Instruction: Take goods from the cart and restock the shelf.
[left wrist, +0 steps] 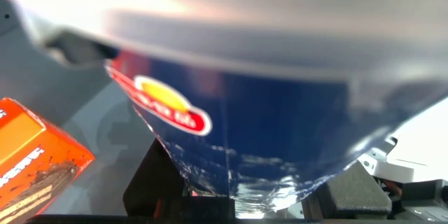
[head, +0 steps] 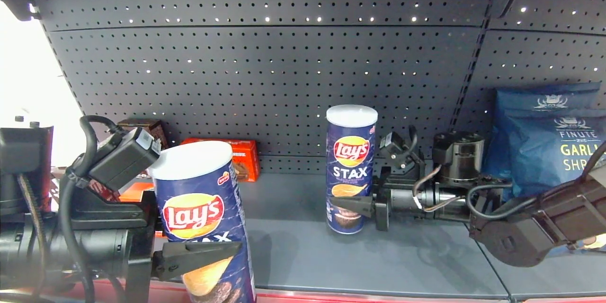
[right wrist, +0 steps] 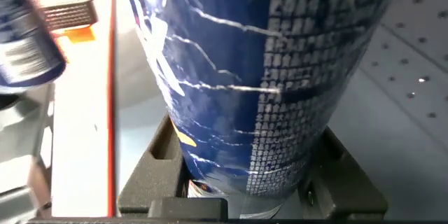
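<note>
Both arms are mid-delivery. The right tool (head: 348,195) is pinching the right can (head: 351,161) low on its body, one finger across the front and the other behind it. This can stands upright on the shelf (head: 293,255) and looks already set down, but the tool is still sliding it into place. The left tool (head: 208,246) is clamped on the left can (head: 199,199), which leans slightly and sits at the shelf's front lip, well short of the back panel. It likely has to go further in before it counts as stocked. Beyond the left tool, towards the back, lie an orange box (head: 246,156) and a dark box (head: 151,128). Behind the right tool's arm stand blue bags (head: 549,147). The base of the left can is cut off, so I cannot tell whether it rests on the shelf or hangs above it. Each tool's far finger is hidden by its can. In the left wrist view the left can (left wrist: 266,133) is a close blur. How much stock remains in the cart cannot be judged.
</note>
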